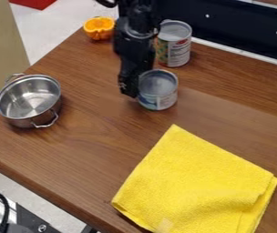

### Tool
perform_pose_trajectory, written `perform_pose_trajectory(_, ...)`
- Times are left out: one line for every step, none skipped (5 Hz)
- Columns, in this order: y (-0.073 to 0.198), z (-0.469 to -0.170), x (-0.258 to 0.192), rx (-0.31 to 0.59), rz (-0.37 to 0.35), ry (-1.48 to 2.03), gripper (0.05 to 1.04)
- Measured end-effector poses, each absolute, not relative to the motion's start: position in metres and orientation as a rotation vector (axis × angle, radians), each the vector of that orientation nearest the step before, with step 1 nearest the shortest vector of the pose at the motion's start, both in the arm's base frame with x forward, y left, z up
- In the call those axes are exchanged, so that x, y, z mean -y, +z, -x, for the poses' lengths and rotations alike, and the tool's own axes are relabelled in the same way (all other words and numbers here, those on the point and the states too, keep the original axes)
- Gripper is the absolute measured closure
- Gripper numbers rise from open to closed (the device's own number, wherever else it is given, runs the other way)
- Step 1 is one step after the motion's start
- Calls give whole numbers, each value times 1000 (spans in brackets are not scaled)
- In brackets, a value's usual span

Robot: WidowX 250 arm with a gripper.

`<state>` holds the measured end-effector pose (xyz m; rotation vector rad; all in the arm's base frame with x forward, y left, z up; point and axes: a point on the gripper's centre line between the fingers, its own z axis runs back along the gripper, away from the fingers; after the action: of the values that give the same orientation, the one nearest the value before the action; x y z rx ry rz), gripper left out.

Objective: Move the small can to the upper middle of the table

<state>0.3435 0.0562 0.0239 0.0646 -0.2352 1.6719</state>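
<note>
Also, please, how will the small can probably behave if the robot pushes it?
The small can looks like metal, so it should stay stiff. It stands upright and is squatter than the tall can behind it, so it would more likely slide than tip. Its round side suggests it could roll if knocked over.

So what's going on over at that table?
A black robot arm has its end effector down right beside the small can; I can't tell whether it's gripping it. The can stands upright on the wooden table, near the taller can. The metal pot and yellow cloth lie apart from the arm.
</note>
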Motion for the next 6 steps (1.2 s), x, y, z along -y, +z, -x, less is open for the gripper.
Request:
perform_pose_trajectory(24,-346,-40,241,-55,1689,87)
perform_pose_trajectory(24,-347,-25,257,-52,1690,87)
perform_pose_trajectory(25,-355,-9,286,-41,1697,87)
perform_pose_trajectory(26,-356,1,278,-36,1683,87)
perform_pose_trajectory(29,-357,-8,251,-38,1651,87)
perform_pose_trajectory(52,-356,-32,253,15,1625,87)
